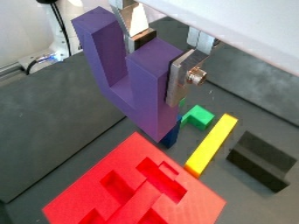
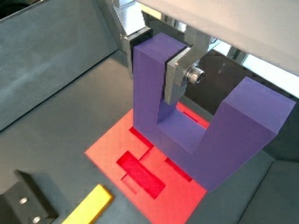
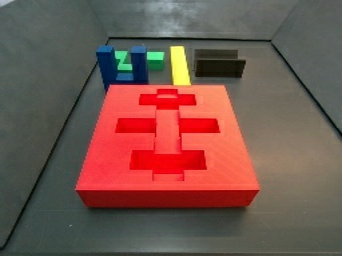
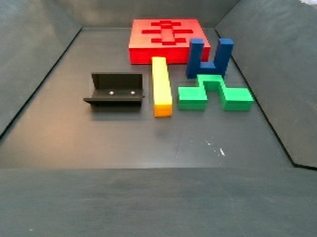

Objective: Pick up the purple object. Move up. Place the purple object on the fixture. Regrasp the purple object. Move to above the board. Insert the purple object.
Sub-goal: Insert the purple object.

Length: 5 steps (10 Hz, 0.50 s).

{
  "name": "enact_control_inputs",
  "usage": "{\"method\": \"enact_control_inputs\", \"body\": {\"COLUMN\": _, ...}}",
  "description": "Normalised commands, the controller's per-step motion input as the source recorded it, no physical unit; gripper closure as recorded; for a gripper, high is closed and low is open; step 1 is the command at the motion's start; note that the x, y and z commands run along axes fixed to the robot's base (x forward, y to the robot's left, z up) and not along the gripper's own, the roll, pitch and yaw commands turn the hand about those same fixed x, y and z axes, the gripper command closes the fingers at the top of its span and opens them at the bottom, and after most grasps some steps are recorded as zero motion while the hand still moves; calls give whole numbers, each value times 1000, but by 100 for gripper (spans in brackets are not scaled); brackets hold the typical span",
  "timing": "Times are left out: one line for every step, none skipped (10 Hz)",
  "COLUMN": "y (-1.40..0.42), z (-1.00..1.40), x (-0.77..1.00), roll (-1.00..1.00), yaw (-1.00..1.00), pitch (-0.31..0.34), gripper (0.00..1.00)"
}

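In both wrist views my gripper (image 1: pixel 153 68) (image 2: pixel 155 66) is shut on one prong of the purple object (image 1: pixel 131 87) (image 2: pixel 222 131), a U-shaped block. A silver finger (image 1: pixel 179 80) (image 2: pixel 176 74) presses flat on that prong. The block hangs in the air over an end of the red board (image 1: pixel 128 188) (image 2: pixel 131 157), well above it. The board also shows in both side views (image 3: pixel 167 140) (image 4: pixel 168 35). The black fixture (image 1: pixel 260 160) (image 2: pixel 26 206) (image 3: pixel 219 64) (image 4: pixel 115 92) stands apart on the floor with nothing on it. Neither side view shows the gripper or the purple object.
A yellow bar (image 1: pixel 212 143) (image 3: pixel 179 64) (image 4: pixel 160 85) lies between the fixture and a green block (image 1: pixel 198 116) (image 4: pixel 213 93). A blue upright U-shaped block (image 1: pixel 170 136) (image 3: pixel 118 68) (image 4: pixel 210 57) stands at the board's end. Dark walls enclose the floor.
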Motion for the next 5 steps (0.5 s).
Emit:
{"method": "enact_control_inputs", "body": {"y": -29, "z": 0, "x": 109, "roll": 0, "yaw": -14, "pitch": 0, "gripper": 100}}
{"method": "enact_control_inputs", "body": {"y": -197, "z": -394, "x": 200, "roll": -124, "yaw": -3, "pitch": -99, "gripper": 100}}
{"method": "enact_control_inputs", "body": {"y": -369, "z": -517, "x": 240, "roll": -221, "yaw": 0, "pitch": -210, "gripper": 100}}
{"method": "enact_control_inputs", "body": {"y": -369, "z": -486, "x": 277, "roll": -234, "yaw": 0, "pitch": -217, "gripper": 100}}
{"method": "enact_control_inputs", "body": {"y": -414, "z": -537, "x": 280, "roll": -197, "yaw": 0, "pitch": -209, "gripper": 100}}
